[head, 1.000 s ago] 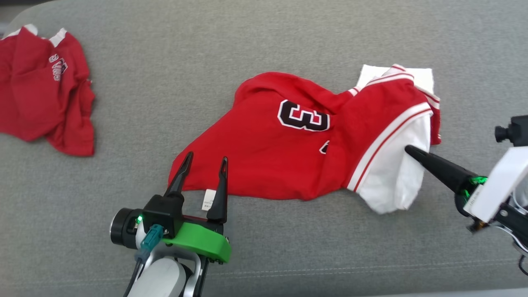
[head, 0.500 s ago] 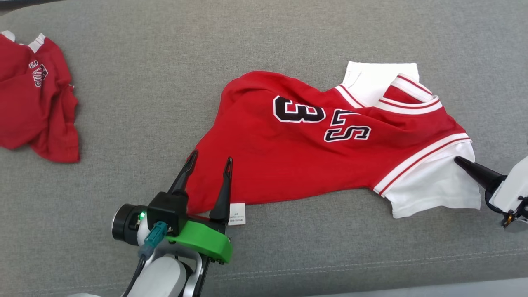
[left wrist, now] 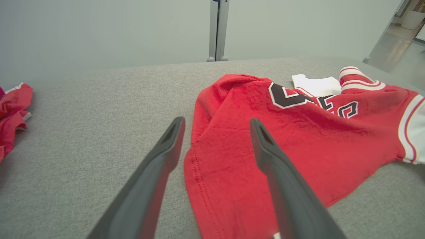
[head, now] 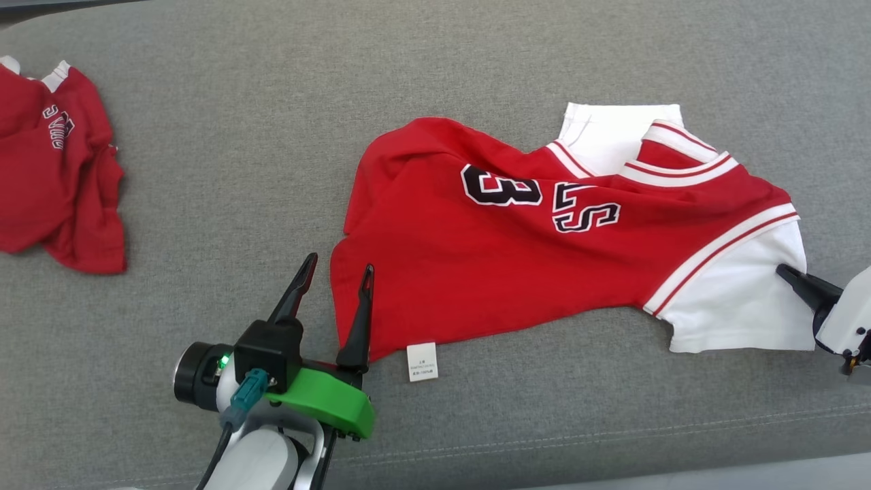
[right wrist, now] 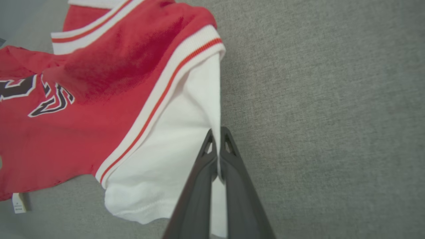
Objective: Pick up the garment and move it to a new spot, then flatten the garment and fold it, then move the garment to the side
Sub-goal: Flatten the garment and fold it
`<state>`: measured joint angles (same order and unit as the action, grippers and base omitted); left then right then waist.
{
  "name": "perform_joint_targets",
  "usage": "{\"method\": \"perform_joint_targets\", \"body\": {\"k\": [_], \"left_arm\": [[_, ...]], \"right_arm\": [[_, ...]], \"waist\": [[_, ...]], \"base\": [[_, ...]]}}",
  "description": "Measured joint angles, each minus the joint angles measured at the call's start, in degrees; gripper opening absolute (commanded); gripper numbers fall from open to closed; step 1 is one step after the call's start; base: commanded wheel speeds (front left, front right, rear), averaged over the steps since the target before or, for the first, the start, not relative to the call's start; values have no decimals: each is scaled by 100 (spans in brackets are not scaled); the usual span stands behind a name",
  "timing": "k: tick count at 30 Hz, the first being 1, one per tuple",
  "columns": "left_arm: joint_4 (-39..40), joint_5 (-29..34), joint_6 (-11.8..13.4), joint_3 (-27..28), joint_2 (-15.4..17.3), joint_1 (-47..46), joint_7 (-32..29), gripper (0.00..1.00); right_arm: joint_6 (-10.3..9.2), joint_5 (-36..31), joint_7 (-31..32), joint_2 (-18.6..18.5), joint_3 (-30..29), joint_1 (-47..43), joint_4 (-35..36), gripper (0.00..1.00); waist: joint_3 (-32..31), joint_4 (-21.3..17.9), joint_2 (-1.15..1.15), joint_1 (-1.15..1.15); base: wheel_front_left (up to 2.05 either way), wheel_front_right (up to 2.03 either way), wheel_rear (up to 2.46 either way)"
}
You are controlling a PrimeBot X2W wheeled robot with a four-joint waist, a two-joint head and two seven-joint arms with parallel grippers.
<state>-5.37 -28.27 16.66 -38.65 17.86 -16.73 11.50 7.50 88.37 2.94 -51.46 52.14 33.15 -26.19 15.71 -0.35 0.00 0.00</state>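
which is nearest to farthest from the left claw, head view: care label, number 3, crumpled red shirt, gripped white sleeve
from left claw:
1. care label, just right
2. number 3, upper right
3. crumpled red shirt, far left
4. gripped white sleeve, far right

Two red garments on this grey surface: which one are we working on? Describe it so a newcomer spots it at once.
On the grey upholstered surface, look right of centre. The red jersey there lies spread out, its white sleeve pinched in the shut right gripper. Unlike the crumpled red garment at far left, it shows large black digits, 3 and 5.
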Motion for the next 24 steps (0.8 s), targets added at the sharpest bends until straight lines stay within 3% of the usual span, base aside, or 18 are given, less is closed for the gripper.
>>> {"method": "perform_joint_targets", "body": {"k": [1,13,20,23,24], "left_arm": [[9,-2,0,-2,13,4,-32,100],[-24,-232,33,66,101,326,-54,100],[2,-423,130,304,204,598,58,100],[52,-480,156,412,260,684,110,100],[66,-523,156,492,280,729,151,100]], "right_arm": [[1,-56,-91,13,-2,0,-37,100],[0,-981,-1602,-4,-11,-404,-357,100],[-1,-1691,-1797,310,-829,-506,-501,100],[0,-2350,-1801,606,-1603,-609,-390,100],[0,-2855,-1801,832,-2082,-793,-297,100]], "waist": [[-9,-33,0,0],[-183,-377,0,0],[-362,-478,0,0],[-477,-498,0,0],[-566,-493,0,0]], "base": [[0,0,0],[0,0,0],[0,0,0],[0,0,0],[0,0,0]]}}
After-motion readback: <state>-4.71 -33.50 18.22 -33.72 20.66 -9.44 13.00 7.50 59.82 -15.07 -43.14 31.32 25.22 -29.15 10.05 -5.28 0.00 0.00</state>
